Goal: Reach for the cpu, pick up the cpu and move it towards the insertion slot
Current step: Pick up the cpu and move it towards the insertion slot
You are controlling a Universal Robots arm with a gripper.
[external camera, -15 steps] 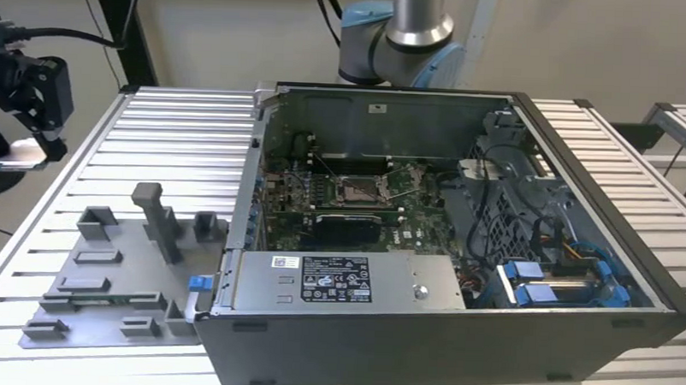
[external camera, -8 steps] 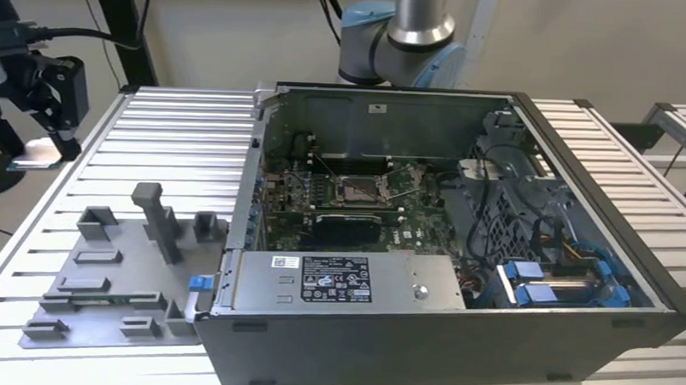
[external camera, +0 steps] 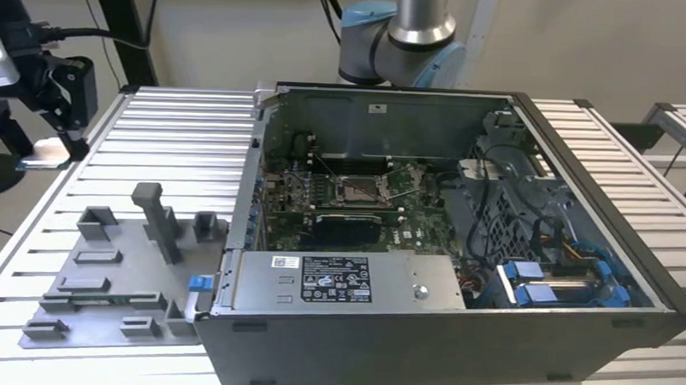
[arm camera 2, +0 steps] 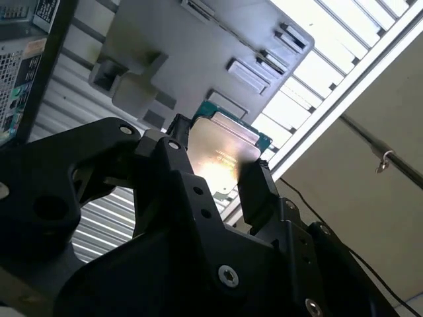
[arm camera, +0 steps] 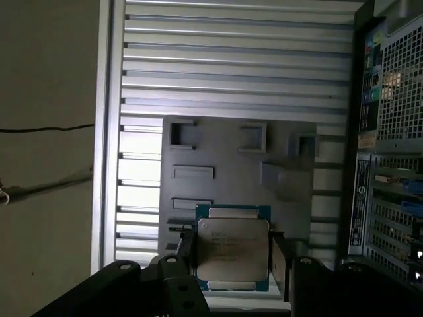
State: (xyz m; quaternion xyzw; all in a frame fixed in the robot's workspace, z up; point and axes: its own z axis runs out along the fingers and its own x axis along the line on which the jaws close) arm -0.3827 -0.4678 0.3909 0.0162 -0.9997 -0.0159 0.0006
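In both wrist views my gripper [arm camera: 232, 263] [arm camera 2: 218, 166] is shut on the cpu [arm camera: 232, 254] [arm camera 2: 221, 153], a flat silvery square with a green edge held between the two black fingers. It hangs above the grey tray [arm camera: 225, 148] [arm camera 2: 192, 53]. In the exterior view the gripper [external camera: 50, 144] is at the far left, raised over the table's left edge, with the cpu [external camera: 42, 155] at its tip. The insertion slot [external camera: 360, 190], a silver-framed socket with a dark centre, lies on the green board inside the open computer case [external camera: 430, 332], well to the exterior view's right of the gripper.
The grey tray [external camera: 100, 295] with recesses and an upright post [external camera: 160, 220] lies on the slatted table [external camera: 185, 136], left of the case in the exterior view. The arm's base [external camera: 400, 40] stands behind the case. Cables and blue connectors [external camera: 545, 281] crowd the case's right side.
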